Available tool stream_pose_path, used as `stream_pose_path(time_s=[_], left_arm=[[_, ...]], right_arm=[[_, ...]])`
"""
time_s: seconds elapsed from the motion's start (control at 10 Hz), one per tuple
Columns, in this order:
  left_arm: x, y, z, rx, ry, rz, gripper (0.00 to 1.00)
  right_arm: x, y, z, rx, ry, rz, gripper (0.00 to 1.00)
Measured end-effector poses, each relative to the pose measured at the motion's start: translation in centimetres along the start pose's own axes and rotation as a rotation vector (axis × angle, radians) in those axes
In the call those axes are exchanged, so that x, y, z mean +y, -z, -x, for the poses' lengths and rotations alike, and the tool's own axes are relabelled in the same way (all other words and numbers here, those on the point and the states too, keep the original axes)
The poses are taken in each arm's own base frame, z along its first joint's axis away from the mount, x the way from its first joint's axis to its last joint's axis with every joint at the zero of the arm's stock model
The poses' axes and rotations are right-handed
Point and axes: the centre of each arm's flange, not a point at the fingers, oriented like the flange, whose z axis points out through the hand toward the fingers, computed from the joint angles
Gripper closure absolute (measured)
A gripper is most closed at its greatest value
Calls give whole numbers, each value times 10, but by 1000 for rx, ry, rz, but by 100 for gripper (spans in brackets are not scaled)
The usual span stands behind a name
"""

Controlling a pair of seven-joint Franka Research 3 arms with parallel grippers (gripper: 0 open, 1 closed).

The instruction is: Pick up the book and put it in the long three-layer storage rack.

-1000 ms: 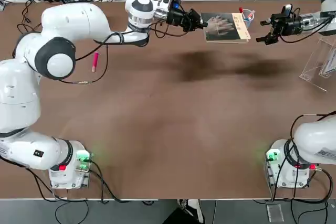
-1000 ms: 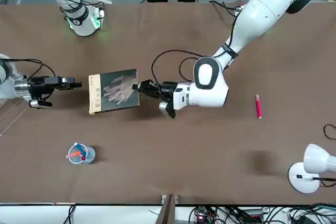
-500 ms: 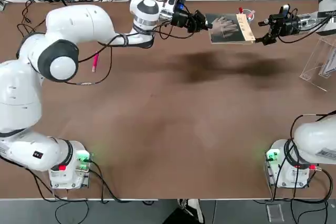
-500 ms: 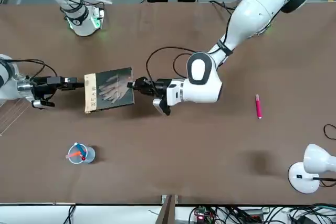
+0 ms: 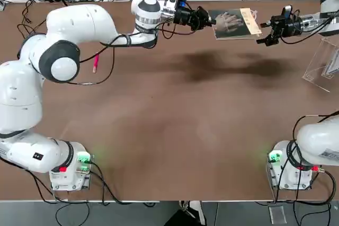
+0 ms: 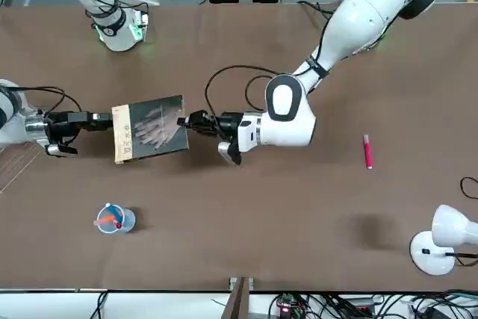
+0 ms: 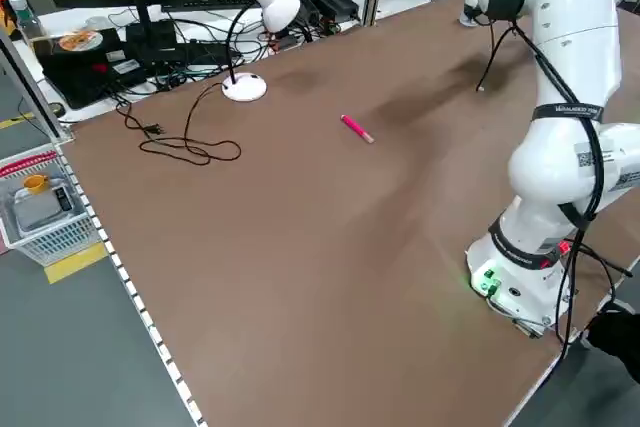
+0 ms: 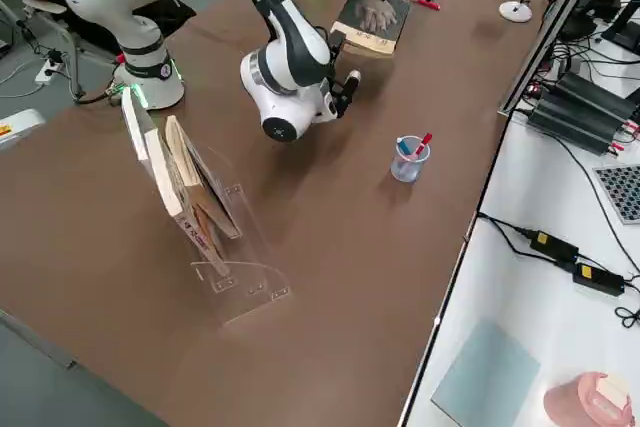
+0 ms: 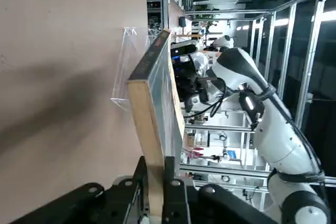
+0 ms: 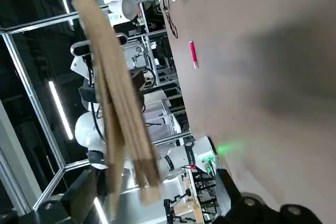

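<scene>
The book [image 5: 232, 23], dark grey with a pale hand image and a tan strip, hangs above the far side of the table. My left gripper [image 5: 206, 20] is shut on its dark edge, and the left wrist view shows that edge [image 9: 157, 108] pinched between the fingers. My right gripper [image 5: 266, 26] stands open at the tan edge. In the right wrist view the book [image 10: 116, 114] reaches in between the spread fingers [image 10: 84, 190], which do not close on it. The long three-layer storage rack [image 8: 205, 212], clear acrylic with books leaning in it, stands at the table's right edge [image 5: 324, 59].
A clear pen cup [image 6: 112, 219] stands near the far edge behind the book. A pink pen [image 5: 96, 62] lies on the table's left side, with a white desk lamp [image 6: 441, 238] at the far left corner. Cables run along the far edge.
My left gripper has carried the book to the right, bringing its tan edge up to the right gripper's open fingers. The right gripper has barely moved.
</scene>
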Motion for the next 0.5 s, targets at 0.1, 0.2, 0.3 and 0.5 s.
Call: stream_pose_path(time_s=[0.1, 0.2, 0.3, 0.5], left_arm=[[1, -3, 2, 1, 8, 9, 100], [1, -5, 3, 1, 15, 15, 100], [1, -5, 3, 2, 18, 18, 100], [1, -5, 3, 3, 19, 19, 100]], right_arm=[[1, -1, 0, -1, -1, 0, 0], [1, -1, 0, -3, -2, -1, 0], [1, -2, 0, -4, -3, -1, 0], [1, -2, 0, -5, -9, -2, 0]])
